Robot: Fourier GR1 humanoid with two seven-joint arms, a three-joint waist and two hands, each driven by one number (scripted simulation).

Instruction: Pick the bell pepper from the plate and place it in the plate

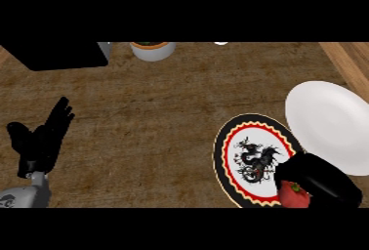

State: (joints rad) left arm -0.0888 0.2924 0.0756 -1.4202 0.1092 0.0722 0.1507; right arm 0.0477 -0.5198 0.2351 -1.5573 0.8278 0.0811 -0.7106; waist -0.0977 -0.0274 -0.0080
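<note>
as i watch, right hand (pixel 324 183) | fingers curled round the bell pepper (pixel 294 195); pepper at the patterned plate (pixel 229 144)'s lower-right rim (white plate (pixel 328 122) just beside) | left hand (pixel 39 139) | fingers straight, resting at left edge

The left plate (pixel 245 141) lies just beside the right plate (pixel 333 122). The bell pepper (pixel 293 196) sits at the left plate's near edge

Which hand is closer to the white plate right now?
Right. The right hand, curled on the bell pepper, is just below the white plate in the view; the left hand rests open far off at the view's left edge.
</note>
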